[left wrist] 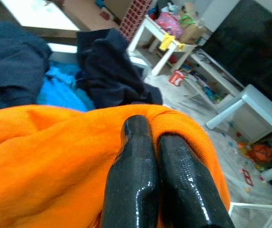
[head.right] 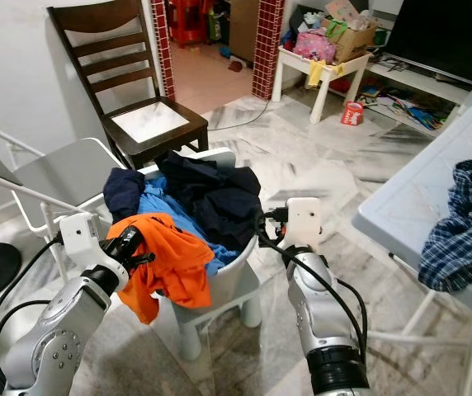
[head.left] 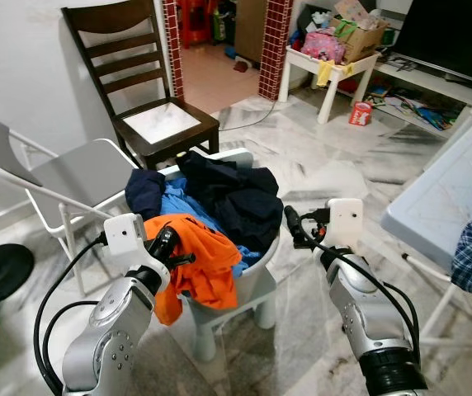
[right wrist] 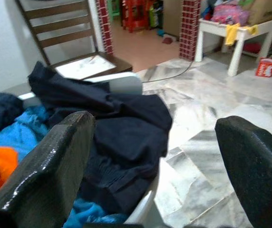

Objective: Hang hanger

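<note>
Orange shirt (head.left: 193, 260) is pinched in the left gripper (left wrist: 155, 142) at the white basket's (head.left: 257, 272) rim; right gripper (right wrist: 155, 156) gapes wide beside it. No hanger is visible yet; lifting the shirt free likely comes next.

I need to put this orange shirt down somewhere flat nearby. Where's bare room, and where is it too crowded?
Free: the seat of the dark wooden chair behind the pile, the grey folding chair's seat on the robot's left, and the white folding table left of the plaid garment. Crowded: the white basket, heaped with dark and blue clothes, where the left gripper pinches the orange shirt.
</note>
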Motion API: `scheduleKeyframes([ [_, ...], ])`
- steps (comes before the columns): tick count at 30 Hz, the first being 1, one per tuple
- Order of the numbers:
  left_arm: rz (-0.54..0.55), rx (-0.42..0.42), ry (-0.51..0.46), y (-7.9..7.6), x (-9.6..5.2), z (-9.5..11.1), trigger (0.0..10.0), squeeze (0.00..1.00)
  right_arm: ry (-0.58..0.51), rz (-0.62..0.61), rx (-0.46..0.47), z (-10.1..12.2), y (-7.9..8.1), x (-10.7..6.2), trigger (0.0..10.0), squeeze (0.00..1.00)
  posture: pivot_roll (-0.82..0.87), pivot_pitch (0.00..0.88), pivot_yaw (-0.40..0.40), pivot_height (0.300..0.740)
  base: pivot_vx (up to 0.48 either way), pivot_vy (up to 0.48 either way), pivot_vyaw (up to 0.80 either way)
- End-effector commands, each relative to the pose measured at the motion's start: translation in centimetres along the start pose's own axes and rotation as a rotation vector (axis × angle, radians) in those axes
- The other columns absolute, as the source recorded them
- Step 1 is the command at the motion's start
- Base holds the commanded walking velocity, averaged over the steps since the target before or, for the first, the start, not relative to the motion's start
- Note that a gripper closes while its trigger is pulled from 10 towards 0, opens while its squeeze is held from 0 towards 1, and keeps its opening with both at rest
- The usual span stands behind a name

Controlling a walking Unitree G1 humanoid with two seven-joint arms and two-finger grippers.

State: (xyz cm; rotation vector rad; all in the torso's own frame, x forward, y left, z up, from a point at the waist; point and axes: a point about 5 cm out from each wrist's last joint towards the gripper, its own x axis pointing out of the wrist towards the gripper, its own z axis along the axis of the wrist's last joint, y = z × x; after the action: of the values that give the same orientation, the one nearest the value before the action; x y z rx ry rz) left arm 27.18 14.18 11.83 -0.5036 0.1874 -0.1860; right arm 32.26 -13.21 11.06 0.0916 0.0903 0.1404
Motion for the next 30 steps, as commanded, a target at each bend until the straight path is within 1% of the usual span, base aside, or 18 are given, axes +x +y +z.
scheduleKeyframes([
  [1,-0.037,-0.004,-0.005,-0.5,0.3,0.3,10.0,0.0,-0.006,-0.018,0.004,0.3,-0.4,0.1,10.0,0.0,-0.02,0.0,0.002,0.74,0.0,0.3,-0.8],
  [4,-0.073,-0.019,-0.033,-0.7,0.5,0.6,10.0,0.0,-0.013,-0.019,-0.003,0.4,-0.4,0.1,10.0,0.0,-0.03,0.0,0.004,0.74,0.0,0.32,-0.8],
  [6,-0.1,-0.008,-0.036,-0.9,0.5,0.7,10.0,0.0,-0.013,-0.022,-0.005,0.4,-0.5,0.1,10.0,0.0,-0.03,0.0,0.002,0.74,0.0,0.0,-0.8],
  [9,-0.116,-0.023,-0.036,-1.1,0.5,0.6,10.0,0.0,-0.013,-0.023,-0.002,0.4,-0.5,0.0,10.0,0.0,-0.03,0.0,0.003,0.74,0.0,0.0,-0.8],
  [20,-0.17,-0.053,-0.023,-1.6,0.8,0.3,10.0,0.0,-0.026,-0.032,-0.011,0.7,-0.7,0.0,10.0,0.0,-0.05,0.0,0.008,0.74,0.281,0.0,-0.8],
  [30,-0.179,-0.053,-0.012,-1.6,1.0,0.3,10.0,0.0,-0.036,-0.043,-0.011,0.9,-0.8,0.0,10.0,0.0,-0.06,0.0,0.014,0.74,0.266,0.0,-0.8],
])
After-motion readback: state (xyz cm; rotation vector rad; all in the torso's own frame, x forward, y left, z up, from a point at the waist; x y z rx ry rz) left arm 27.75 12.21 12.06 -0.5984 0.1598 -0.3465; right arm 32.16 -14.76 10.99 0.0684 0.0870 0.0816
